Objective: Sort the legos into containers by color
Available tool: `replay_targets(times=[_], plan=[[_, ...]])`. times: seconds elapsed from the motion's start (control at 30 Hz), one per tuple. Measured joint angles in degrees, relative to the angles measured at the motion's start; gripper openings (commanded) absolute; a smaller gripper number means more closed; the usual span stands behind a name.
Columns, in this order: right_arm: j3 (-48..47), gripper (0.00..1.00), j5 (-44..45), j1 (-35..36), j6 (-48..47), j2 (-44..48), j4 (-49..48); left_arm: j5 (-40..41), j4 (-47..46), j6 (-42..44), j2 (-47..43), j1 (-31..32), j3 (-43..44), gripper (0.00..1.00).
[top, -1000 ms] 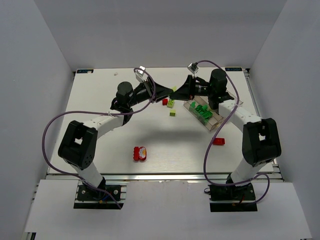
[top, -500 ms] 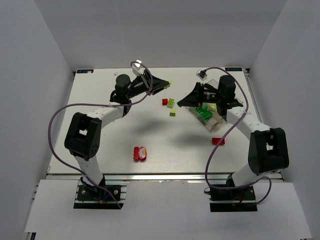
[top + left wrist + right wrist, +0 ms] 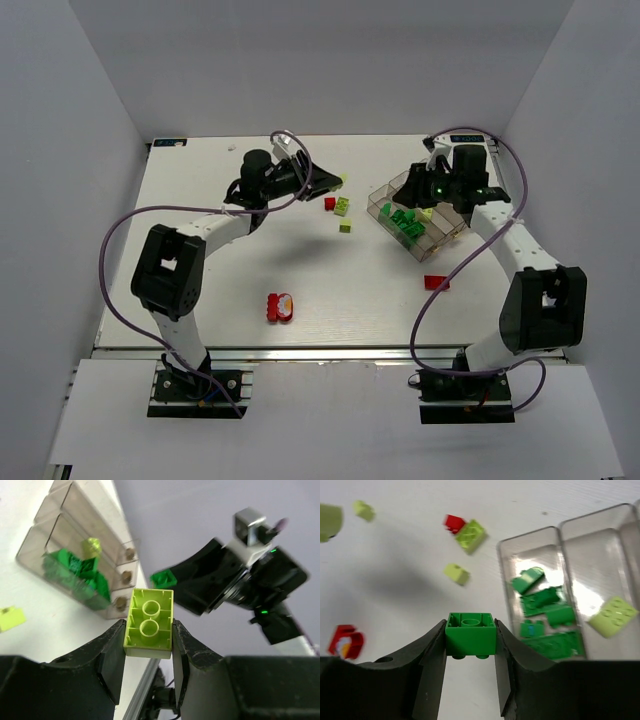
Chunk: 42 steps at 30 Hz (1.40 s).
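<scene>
While both arms are reaching over the surface [image 3: 200, 280] toward the top of the overhead view, you are sitting roughly halfway through the sort, by my judgement. The left gripper [image 3: 149, 639] is clamping a pale yellow-green brick [image 3: 149, 622] between nearly closed jaws. The right gripper [image 3: 470, 647] is pinching a dark green brick [image 3: 470, 632] the same way, showing just left of the tray [image 3: 559, 555] in its wrist view.

Several dark green bricks [image 3: 547, 617] are lying in one compartment, and a single yellow-green brick [image 3: 613, 616] is resting in the next one to the right. Loose ones are waiting on the surface:
- a red brick [image 3: 329, 203] and two yellow-green pieces [image 3: 343, 207] at upper centre
- a second red brick [image 3: 437, 283] below the tray
- a red cluster [image 3: 279, 307] at lower centre

No red is showing in any compartment.
</scene>
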<state>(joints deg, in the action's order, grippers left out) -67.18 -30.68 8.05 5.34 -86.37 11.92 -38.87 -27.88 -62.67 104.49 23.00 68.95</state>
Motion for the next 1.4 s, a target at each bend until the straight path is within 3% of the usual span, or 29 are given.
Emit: replay_targets(times=[0.17, 0.43, 0.6, 0.73, 1.0, 1.13, 1.2, 1.3, 1.33, 1.37, 1.4], plan=[[-2.54, 0.0, 9.9, 0.04, -6.38, -3.78, 3.5, 1.62, 6.12, 4.13, 0.0, 2.43, 0.0, 0.12], [-6.51, 0.07, 14.6, 0.5, -9.29, -13.64, 5.25, 3.89, 10.84, 7.69, -0.22, 5.07, 0.0, 0.12], [-8.28, 0.36, 15.34, 0.81, -10.1, -17.11, 5.46, 5.07, 12.7, 9.01, -0.92, 5.51, 0.0, 0.12], [-9.73, 0.67, 15.34, 1.09, -10.32, -18.4, 6.08, 5.88, 14.53, 10.4, -1.4, 5.75, 0.22, 0.12], [-10.38, 0.89, 14.36, 1.27, -10.54, -18.45, 6.51, 6.99, 20.7, 13.79, 0.02, 7.65, 7.28, 0.12], [-10.29, 0.9, 12.0, 0.66, -13.38, -15.65, 7.93, 7.04, 22.6, 14.47, 4.37, 8.85, 14.53, 0.13], [-9.05, 0.86, 9.11, -1.09, -14.88, -11.45, 7.15, 7.37, 23.98, 14.62, 8.41, 9.53, 19.8, 0.13], [-5.9, 0.44, 2.86, -6.88, -16.0, -2.91, 4.59, 7.98, 26.21, 13.55, 15.69, 10.64, 28.04, 0.12], [-5.16, 0.09, 1.27, -9.03, -16.17, -0.2, 3.85, 8.13, 26.64, 12.72, 18.43, 11.06, 30.91, 0.12], [-4.85, 0.0, 0.33, -10.95, -16.65, 1.86, 3.3, 8.24, 26.64, 11.69, 20.94, 11.45, 33.14, 0.12], [-4.42, 0.0, -0.57, -12.81, -16.39, 3.85, 2.45, 8.28, 26.47, 10.14, 23.5, 11.89, 35.23, 0.13]])
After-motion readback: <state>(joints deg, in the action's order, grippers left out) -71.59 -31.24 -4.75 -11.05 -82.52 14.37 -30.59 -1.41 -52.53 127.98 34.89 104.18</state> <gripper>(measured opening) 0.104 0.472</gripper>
